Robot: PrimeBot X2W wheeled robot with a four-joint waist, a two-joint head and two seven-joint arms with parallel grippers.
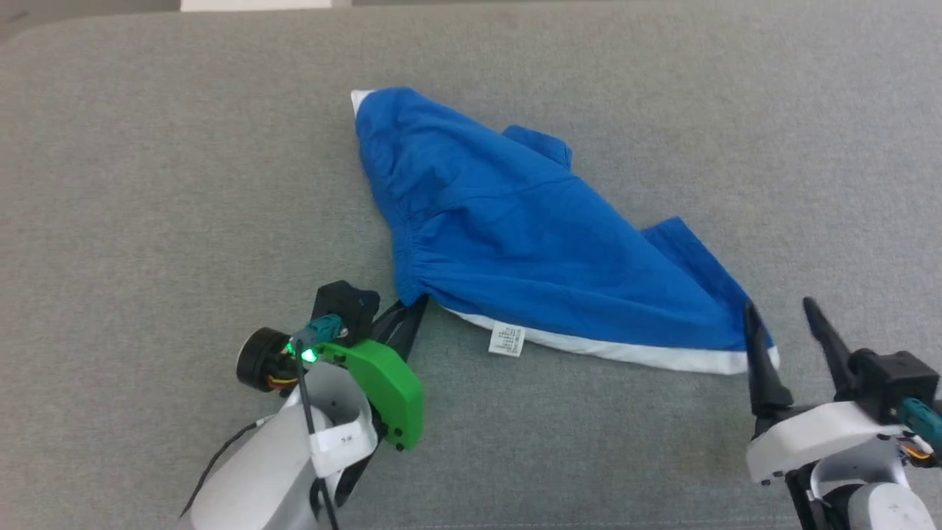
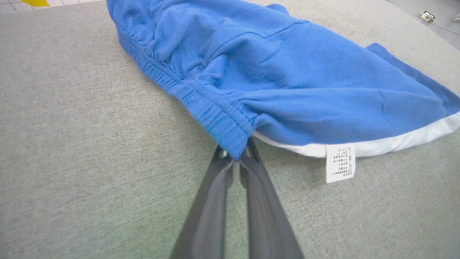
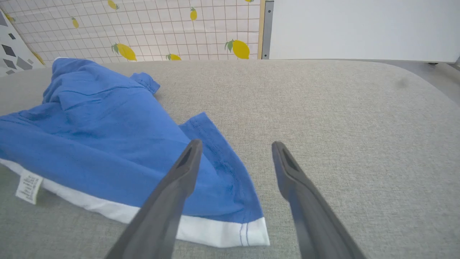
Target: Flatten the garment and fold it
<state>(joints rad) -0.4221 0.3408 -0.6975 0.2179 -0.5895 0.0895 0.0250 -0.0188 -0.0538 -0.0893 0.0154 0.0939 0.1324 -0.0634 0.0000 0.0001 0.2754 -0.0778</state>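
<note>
Starting at your left, the left gripper has its fingers pinched together on the shorts, gripping the near end of the gathered elastic edge. The cloth there is bunched and puckered.

Moving right, the shorts lie about the middle of the worktop, slanting from a far point down toward the near right. They are bright blue, soft and rumpled, with a white band along the near side and a small white label hanging off it. Two blue flaps poke out on the far side, so the layers do not line up.

At the right, the right gripper is wide open and holds nothing. One finger hangs over the white-banded corner and the other over bare worktop. It is not touching the cloth.

By my reading you are early in the flattening. One corner is gripped and the other is not yet taken. Spreading the shorts and every fold are left to do.
</note>
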